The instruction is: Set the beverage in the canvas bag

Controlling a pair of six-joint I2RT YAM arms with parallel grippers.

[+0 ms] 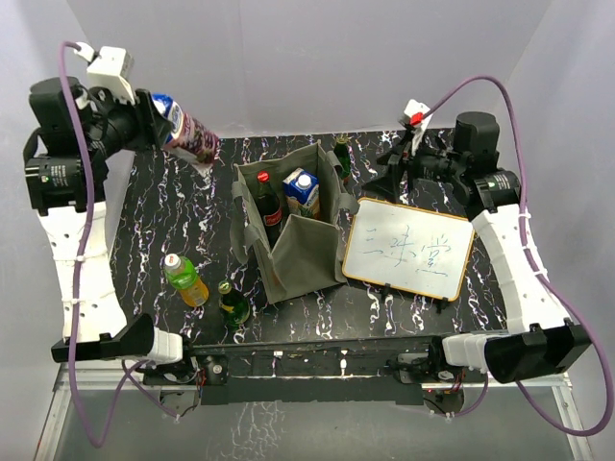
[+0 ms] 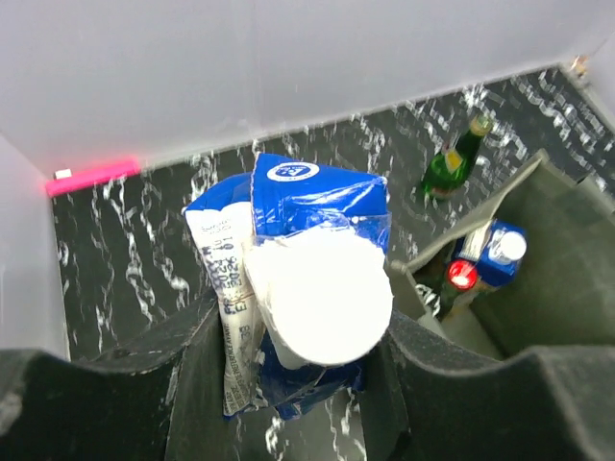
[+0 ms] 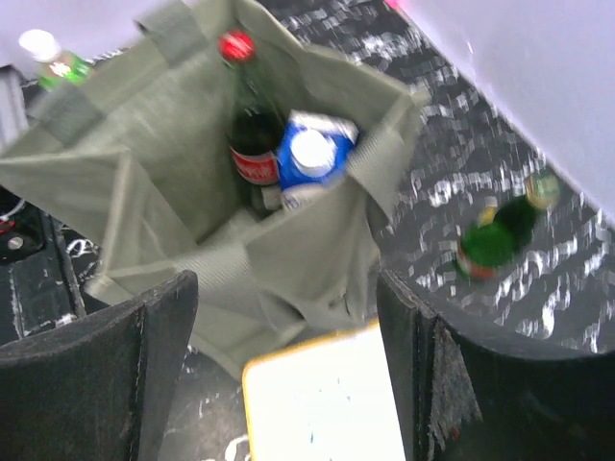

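Observation:
My left gripper point(image 1: 154, 123) is raised at the far left, above the table, and is shut on the beverage point(image 1: 192, 139), a container in a blue, white and purple wrap. In the left wrist view the beverage's white round end point(image 2: 322, 288) fills the space between my fingers point(image 2: 197, 384). The olive-grey canvas bag point(image 1: 298, 254) stands open at the table's middle, to the right of and below the held beverage. It holds a cola bottle point(image 1: 266, 204) and a blue carton point(image 1: 302, 190). My right gripper point(image 1: 399, 168) is open and empty, right of the bag, over the whiteboard's far edge.
A framed whiteboard point(image 1: 410, 250) lies right of the bag. A green glass bottle point(image 1: 342, 154) stands behind the bag. A white-capped bottle of orange drink point(image 1: 184, 279) and a small green bottle point(image 1: 232, 303) stand at the front left. White walls close in the back and sides.

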